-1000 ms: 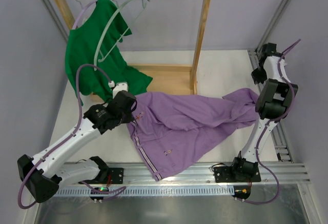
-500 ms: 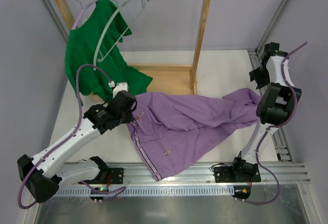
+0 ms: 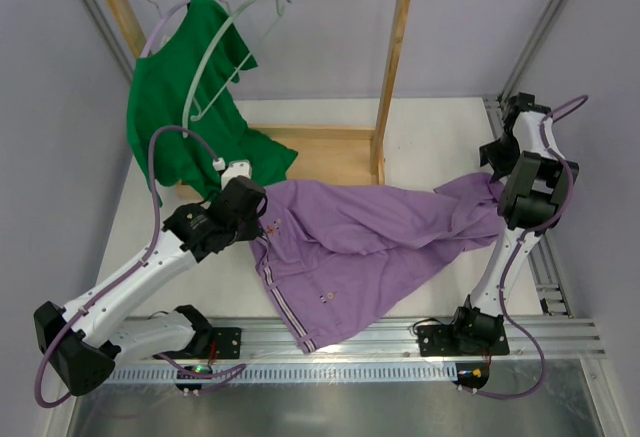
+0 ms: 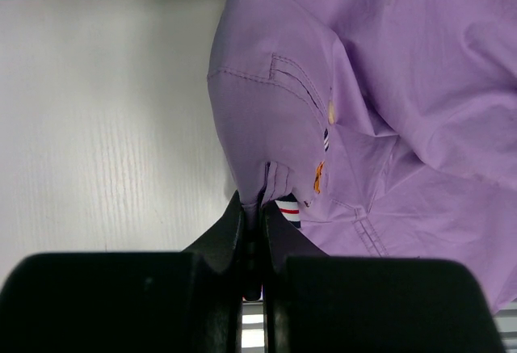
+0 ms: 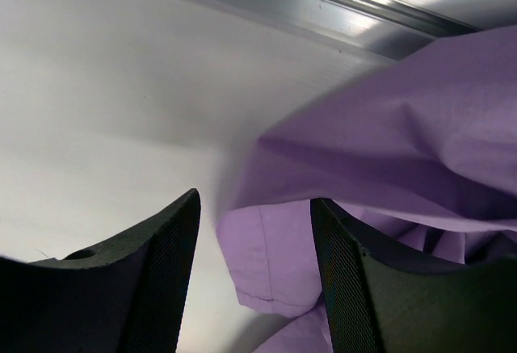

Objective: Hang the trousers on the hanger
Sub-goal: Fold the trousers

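- Broadly, the table (image 3: pixel 440 132) leaves me open white surface behind the cloth on the right. Its near edge ends in a metal rail (image 3: pixel 380 335), and a second rail runs down the right side, close to my right arm.
- The wooden rack (image 3: pixel 392 67) stands at the back left. Its right post comes down near the table's middle, so I judge that any lift towards the bar has to pass left of that post.
- The trousers (image 3: pixel 370 242) lie spread across the middle of the table, reaching from one arm to the other. They look soft, light and limp, so I expect them to sag and slip off a thin bar. The best holds are probably the doubled seams at the waist and the hem.
- A green shirt (image 3: pixel 170 107) hangs at the rack's left end, with its lower edge just beside the trousers.
- The hanger (image 3: pixel 208 55) hangs tilted from the bar in front of the shirt, well apart from the trousers.
- My left gripper (image 4: pixel 253 208) is clamped tight on a fold of the waist edge.
- My right gripper (image 5: pixel 254 203) has its jaws parted and is pinching nothing. A leg end lies below, between the fingers, and I cannot tell whether it touches them.
- A small striped tab (image 4: pixel 289 208) sits just beside the left pinch.
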Motion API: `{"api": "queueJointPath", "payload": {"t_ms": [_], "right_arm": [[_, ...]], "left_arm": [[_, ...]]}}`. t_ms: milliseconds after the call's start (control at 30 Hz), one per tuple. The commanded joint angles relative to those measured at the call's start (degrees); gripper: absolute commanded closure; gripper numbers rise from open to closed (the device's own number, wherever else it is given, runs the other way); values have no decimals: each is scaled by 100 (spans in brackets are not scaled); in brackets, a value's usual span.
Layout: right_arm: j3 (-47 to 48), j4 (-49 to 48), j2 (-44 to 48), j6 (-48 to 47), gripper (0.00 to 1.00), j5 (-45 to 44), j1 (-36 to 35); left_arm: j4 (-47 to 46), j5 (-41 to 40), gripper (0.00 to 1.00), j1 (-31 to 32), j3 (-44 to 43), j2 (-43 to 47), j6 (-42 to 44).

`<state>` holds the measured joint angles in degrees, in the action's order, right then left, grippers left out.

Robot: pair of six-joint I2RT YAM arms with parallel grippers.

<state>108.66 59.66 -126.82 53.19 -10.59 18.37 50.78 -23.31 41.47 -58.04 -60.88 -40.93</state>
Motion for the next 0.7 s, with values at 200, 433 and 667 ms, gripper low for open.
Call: {"api": "queueJointPath", "payload": {"t_ms": [200,433,667], "right_arm": [[86,-525,17,-449,77,-101,131],[-512,-833,824,-835,96,-91,360],[-952,-614,2107,-1064,96,-610,351]], "left_arm": [[-236,-121,100,-34,12,24,-21],[-96,-630,100,-34,-163,-213,111],[326,-1580,100,-297,-541,-398,243]]}}
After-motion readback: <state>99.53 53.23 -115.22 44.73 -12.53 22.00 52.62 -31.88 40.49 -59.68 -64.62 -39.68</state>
